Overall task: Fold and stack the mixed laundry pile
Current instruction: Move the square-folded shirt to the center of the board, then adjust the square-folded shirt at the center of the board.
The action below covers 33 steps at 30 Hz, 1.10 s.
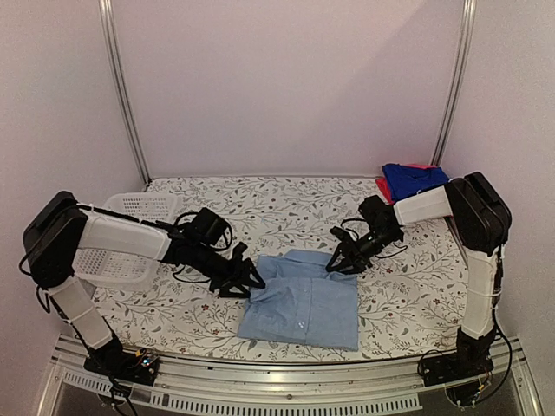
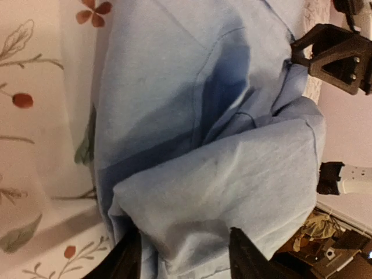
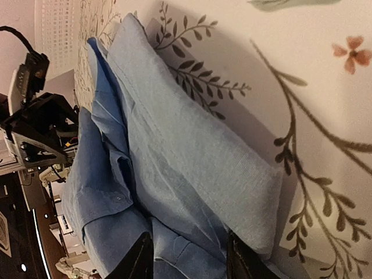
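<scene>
Light-blue shirt (image 1: 303, 303) lies as a folded rectangle at centre-near on the tabletop (image 1: 408, 290), collar end toward the far side. It sits between the two arms, about equally close to each.

Left tool (image 1: 243, 279) is at the shirt's far-left corner. Its fingers are apart, with a thick fold of cloth in the gap, and it doesn't look pinched from the wrist view.

Right tool (image 1: 341, 263) is at the far-right corner by the collar. Its fingers are also apart and straddle the lower layers, with no visible clamp.

The relation I care about is the stack. The royal-blue shirt (image 1: 414, 179) on the red-pink one (image 1: 382, 186) is at far right, diagonally far-right of the folded shirt and right beside the right arm. The basket (image 1: 130, 260) is off to the left, by the left arm.

My read is that the fold looks about done and the transfer goes far-right, so the right arm leads. The left arm would have to reach across the tabletop. The main risk is layers sliding apart if only one corner gets lifted.
</scene>
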Motion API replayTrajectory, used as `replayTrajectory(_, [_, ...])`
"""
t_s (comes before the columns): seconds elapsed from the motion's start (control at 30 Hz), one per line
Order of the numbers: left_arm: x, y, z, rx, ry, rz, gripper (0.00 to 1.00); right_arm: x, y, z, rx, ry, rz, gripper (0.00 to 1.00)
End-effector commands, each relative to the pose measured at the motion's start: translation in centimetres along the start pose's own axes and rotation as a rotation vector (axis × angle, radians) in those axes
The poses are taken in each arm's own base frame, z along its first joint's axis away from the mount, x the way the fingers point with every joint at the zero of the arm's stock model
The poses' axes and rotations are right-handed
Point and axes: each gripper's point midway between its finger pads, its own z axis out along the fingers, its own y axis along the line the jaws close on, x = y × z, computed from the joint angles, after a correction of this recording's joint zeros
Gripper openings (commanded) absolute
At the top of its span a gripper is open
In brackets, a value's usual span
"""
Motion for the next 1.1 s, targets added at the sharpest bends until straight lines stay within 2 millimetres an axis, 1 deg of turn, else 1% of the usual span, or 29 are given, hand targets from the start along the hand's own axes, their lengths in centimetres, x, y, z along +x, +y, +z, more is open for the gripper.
replayTrajectory(0.0, [-2.4, -2.8, -6.0, 0.047, -0.190, 0.053, 0.71, 1.2, -0.2, -1.0, 0.114, 0.007, -0.050, 0.44])
replayTrajectory(0.03, [-3.6, -3.0, -7.6, 0.051, -0.234, 0.087, 0.75, 0.4, 0.4, -1.7, 0.132, -0.010, -0.069, 0.44])
replayTrajectory(0.1, [-5.7, -4.8, -10.5, 0.059, -0.312, 0.244, 0.81, -1.2, 1.6, -3.2, 0.166, -0.049, -0.111, 0.46])
replayTrajectory(0.13, [-6.2, -5.9, -11.2, 0.042, -0.331, 0.349, 0.84, -1.9, 2.0, -3.9, 0.179, -0.070, -0.124, 0.47])
replayTrajectory(0.17, [-6.1, -7.3, -11.4, 0.035, -0.329, 0.485, 0.87, -2.5, 2.8, -4.6, 0.180, -0.093, -0.141, 0.47])
replayTrajectory(0.23, [-5.2, -9.3, -10.1, -0.016, -0.286, 0.720, 0.88, -3.4, 3.8, -5.6, 0.173, -0.115, -0.153, 0.47])
replayTrajectory(0.33, [-3.1, -11.5, -6.8, -0.046, -0.183, 1.032, 0.88, -3.7, 4.9, -5.7, 0.129, -0.109, -0.158, 0.46])
replayTrajectory(0.4, [-2.2, -13.0, -4.9, 0.005, -0.128, 1.165, 0.88, -3.9, 5.3, -5.4, 0.092, -0.105, -0.154, 0.44])
replayTrajectory(0.47, [-1.5, -14.3, -3.2, 0.074, -0.066, 1.246, 0.87, -4.2, 5.9, -5.1, 0.055, -0.102, -0.159, 0.41])
replayTrajectory(0.5, [-1.1, -15.4, -2.6, 0.109, -0.043, 1.286, 0.87, -4.4, 6.1, -4.8, 0.034, -0.097, -0.157, 0.41])
replayTrajectory(0.57, [-0.5, -15.3, -0.7, 0.106, 0.009, 1.346, 0.87, -4.6, 7.0, -4.0, -0.030, -0.077, -0.157, 0.40])
replayTrajectory(0.67, [0.0, -13.9, 1.9, 0.070, 0.094, 1.381, 0.89, -4.7, 6.4, -2.0, -0.057, -0.030, -0.130, 0.37])
replayTrajectory(0.77, [0.3, -13.1, 3.1, 0.078, 0.130, 1.384, 0.92, -4.9, 5.4, 0.0, -0.064, 0.007, -0.116, 0.36])
replayTrajectory(0.87, [0.9, -12.3, 4.2, 0.074, 0.171, 1.395, 0.94, -4.9, 4.5, 1.1, -0.070, 0.026, -0.100, 0.34])
replayTrajectory(0.97, [1.9, -11.5, 5.4, 0.066, 0.214, 1.413, 0.94, -4.5, 3.6, 2.1, -0.068, 0.048, -0.087, 0.32])
replayTrajectory(1.0, [2.1, -11.4, 5.5, 0.072, 0.222, 1.414, 0.94, -4.4, 3.3, 2.4, -0.069, 0.055, -0.081, 0.32])
replayTrajectory(1.07, [2.5, -11.3, 5.8, 0.082, 0.238, 1.419, 0.88, -4.0, 2.5, 3.0, -0.066, 0.066, -0.071, 0.32])
